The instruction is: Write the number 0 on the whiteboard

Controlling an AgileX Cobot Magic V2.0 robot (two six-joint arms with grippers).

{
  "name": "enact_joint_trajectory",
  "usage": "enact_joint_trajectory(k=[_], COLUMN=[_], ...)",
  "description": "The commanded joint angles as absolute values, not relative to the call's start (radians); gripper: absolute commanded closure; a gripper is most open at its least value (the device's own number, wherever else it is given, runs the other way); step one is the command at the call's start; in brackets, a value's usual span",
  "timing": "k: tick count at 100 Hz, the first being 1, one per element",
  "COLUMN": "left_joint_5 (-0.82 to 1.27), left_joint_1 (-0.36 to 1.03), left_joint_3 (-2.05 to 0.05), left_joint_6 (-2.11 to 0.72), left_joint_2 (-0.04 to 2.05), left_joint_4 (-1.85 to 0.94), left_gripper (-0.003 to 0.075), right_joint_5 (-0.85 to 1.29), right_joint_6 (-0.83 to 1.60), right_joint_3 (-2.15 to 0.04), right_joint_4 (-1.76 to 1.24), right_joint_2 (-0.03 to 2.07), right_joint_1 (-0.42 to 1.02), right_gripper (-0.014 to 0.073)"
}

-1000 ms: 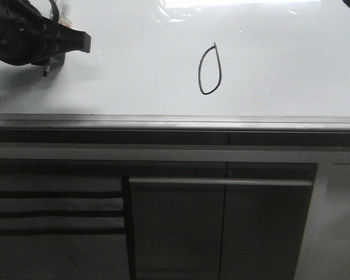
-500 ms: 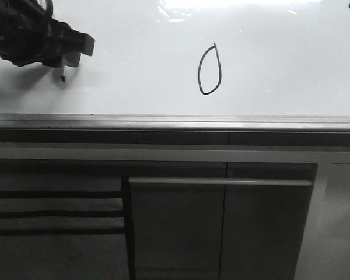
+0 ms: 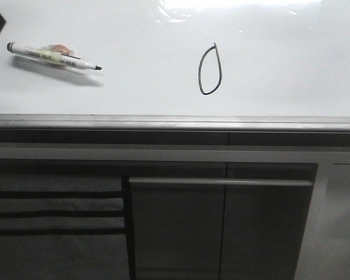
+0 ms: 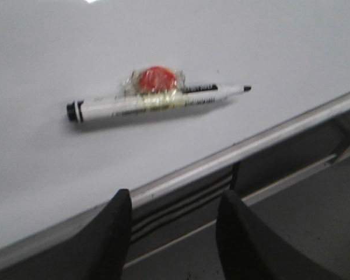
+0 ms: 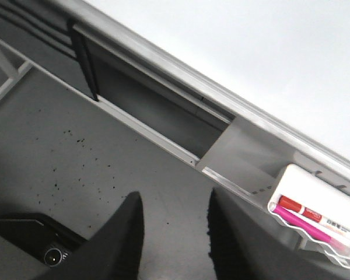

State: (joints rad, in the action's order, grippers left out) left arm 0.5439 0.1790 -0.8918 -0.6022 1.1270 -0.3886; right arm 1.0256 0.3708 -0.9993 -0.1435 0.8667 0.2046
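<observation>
One oval outline, the number 0 (image 3: 209, 70), already drawn on the whiteboard (image 3: 280, 58), thin and black, closed, with a short tail at the top. Well apart from the left pincer (image 4: 172, 233), far off toward its right side, and only a sliver of it visible at the right edge of its own camera.

Left pincer wide open, holding nothing, both dark fingers (image 4: 114, 233) hanging over the grey metal edge strip (image 3: 175, 122) of the board. Right pincer (image 5: 169, 233) also open and holding nothing, down over the floor in front of the cabinet panels (image 3: 221, 227), away from the board surface.

Ahead of the left pincer, lying flat on the board and touching only the board: the marker (image 4: 157, 99), uncapped, black tip pointing toward the 0. Judged light, stiff, and smooth, so likely to roll or slip on the glossy surface. A red round piece (image 4: 157, 79) taped to the middle of the barrel under clear tape, probably a better place to grip than the bare plastic. To pick up again: close across the barrel at the taped middle, not at the tip.

As for the 0 itself: only ink, judged easy to smear, so better not to touch or drag anything over it.

Near the right pincer, a white tray (image 5: 315, 224) fixed under the board edge, with a red and a pink pen inside. Nothing between the left pincer and the marker.
</observation>
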Motion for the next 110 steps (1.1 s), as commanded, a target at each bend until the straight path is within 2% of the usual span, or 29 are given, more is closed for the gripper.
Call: enact_joint_trajectory(k=[1, 28, 47, 59, 76, 80, 110], left_joint_5=[0.589, 0.739, 0.599, 0.441, 0.257, 0.253, 0.254], left_joint_1=[0.175, 0.175, 0.167, 0.167, 0.167, 0.167, 0.167], left_joint_3=[-0.921, -0.903, -0.760, -0.653, -0.553, -0.539, -0.508], left_joint_6=[-0.440, -0.402, -0.383, -0.319, -0.299, -0.299, -0.299], left_joint_2=[1.049, 0.817, 0.651, 0.581, 0.557, 0.557, 0.559], left_joint_4=[-0.265, -0.223, -0.234, -0.251, -0.325, -0.383, -0.451], left_gripper=[0.0405, 0.0405, 0.0412, 0.0493, 0.0705, 0.0740, 0.0740], right_joint_5=[0.952, 0.751, 0.540, 0.449, 0.411, 0.411, 0.455], right_joint_6=[0.309, 0.171, 0.138, 0.138, 0.138, 0.138, 0.138], right_joint_3=[-1.011, -0.828, -0.673, -0.599, -0.557, -0.557, -0.557], right_joint_4=[-0.124, -0.124, -0.153, -0.178, -0.178, -0.178, -0.180], right_joint_2=[0.833, 0.699, 0.588, 0.539, 0.528, 0.532, 0.539], right_joint_1=[0.180, 0.153, 0.153, 0.153, 0.153, 0.153, 0.153], right_gripper=[0.0355, 0.0355, 0.0355, 0.0401, 0.0665, 0.0666, 0.0666])
